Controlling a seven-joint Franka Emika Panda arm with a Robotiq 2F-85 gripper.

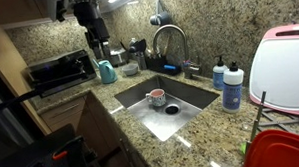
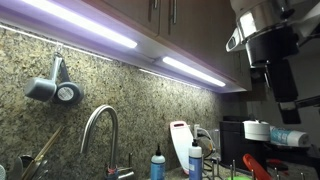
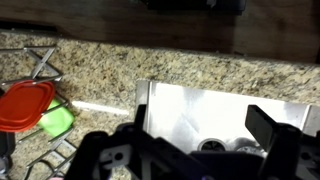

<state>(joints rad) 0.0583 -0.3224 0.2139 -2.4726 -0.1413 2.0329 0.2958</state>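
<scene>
The gripper [image 1: 101, 53] hangs high over the sink in the speckled granite countertop [image 1: 191, 132]. Its two black fingers [image 3: 272, 135] are spread wide with nothing between them. Against the lit cabinets in an exterior view, the gripper [image 2: 283, 100] shows as a dark block at the upper right. Seen from the wrist, the jaws frame the stainless steel sink [image 3: 200, 105], which lies well below the gripper and, in the exterior view, to its right. In the sink basin a small mug [image 1: 157, 96] sits just beside the dark drain [image 1: 171, 109]. A curved chrome faucet [image 1: 170, 38] rises at the sink's far rim. Beyond the gripper stands a teal pitcher [image 1: 107, 71], with a black toaster oven [image 1: 59, 69] to its left. Right of the sink are two white soap bottles with blue labels [image 1: 232, 91]. At the near right lies a red plastic lid [image 1: 282, 149], which the wrist view shows beside a green piece [image 3: 58, 120] and a wire rack [image 3: 40, 65].
</scene>
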